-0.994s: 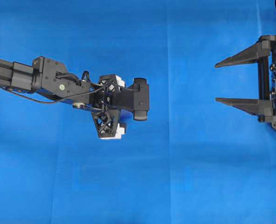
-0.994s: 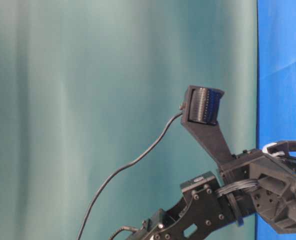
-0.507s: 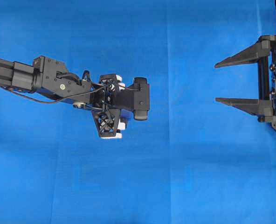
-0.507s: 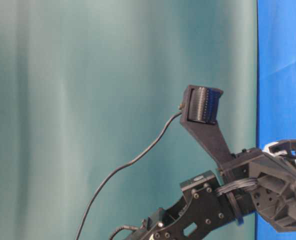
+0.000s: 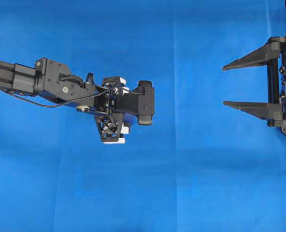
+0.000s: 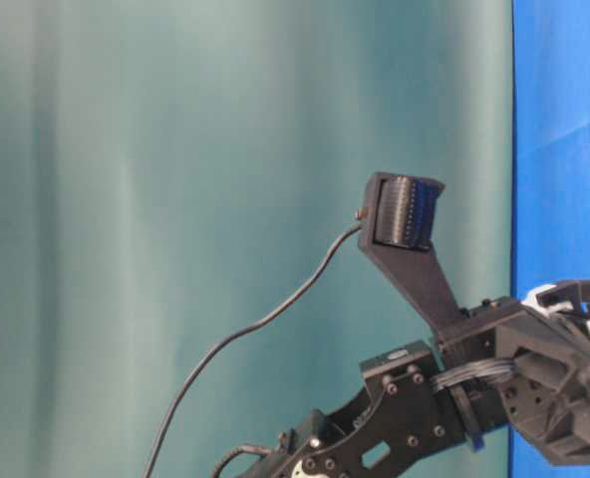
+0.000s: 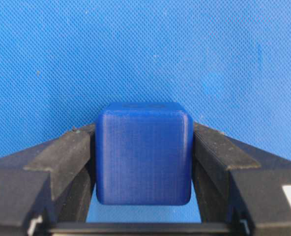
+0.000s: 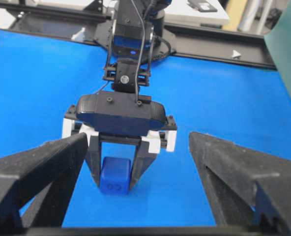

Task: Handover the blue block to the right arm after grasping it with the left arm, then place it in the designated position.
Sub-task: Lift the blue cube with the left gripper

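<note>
Fingers on my left arm are closed on the block, one pad flat against each side face, and the grip looks square and centred in the left wrist view. From the right wrist view the block sits low between those fingers, just above or on the blue cloth over the desk; I cannot tell whether it is clear of the surface. From overhead the block is hidden under the left gripper.

So I judge the grasp is made and the carry towards the handover is the step in hand.

My right gripper waits at the far edge, well apart from the left, its fingers spread wide and empty, pointing across at the block.

Next I need to lift the block off the cloth and bring it across into that gap, presenting faces the left pads do not cover, so the right fingers can close on free sides before I let go with the left. The designated position is not marked in any view I have.
</note>
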You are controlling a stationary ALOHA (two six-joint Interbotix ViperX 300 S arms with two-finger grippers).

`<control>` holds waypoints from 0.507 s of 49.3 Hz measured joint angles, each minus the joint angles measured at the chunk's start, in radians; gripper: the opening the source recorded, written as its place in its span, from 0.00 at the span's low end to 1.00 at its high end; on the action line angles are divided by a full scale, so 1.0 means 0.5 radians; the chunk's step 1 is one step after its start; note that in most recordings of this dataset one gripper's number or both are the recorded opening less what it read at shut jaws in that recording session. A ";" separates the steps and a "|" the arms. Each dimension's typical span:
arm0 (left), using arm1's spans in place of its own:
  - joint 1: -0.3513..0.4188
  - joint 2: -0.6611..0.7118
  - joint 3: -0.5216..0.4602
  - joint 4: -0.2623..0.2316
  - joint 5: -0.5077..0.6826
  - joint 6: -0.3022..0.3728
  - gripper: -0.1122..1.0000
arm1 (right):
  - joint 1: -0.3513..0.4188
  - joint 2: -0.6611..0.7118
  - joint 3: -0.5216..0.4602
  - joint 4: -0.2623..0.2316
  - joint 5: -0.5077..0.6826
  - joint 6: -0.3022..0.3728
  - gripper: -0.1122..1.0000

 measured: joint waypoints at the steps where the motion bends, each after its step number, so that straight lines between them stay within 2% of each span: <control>1: 0.000 -0.006 0.000 0.000 0.012 -0.003 0.54 | 0.000 0.003 0.000 -0.003 -0.003 0.000 0.98; 10: 0.000 -0.095 -0.018 0.000 0.212 0.006 0.54 | 0.000 0.000 0.000 -0.003 0.000 0.003 0.98; 25: -0.003 -0.307 -0.181 0.000 0.586 0.000 0.54 | 0.000 0.003 0.000 0.000 0.000 0.003 0.98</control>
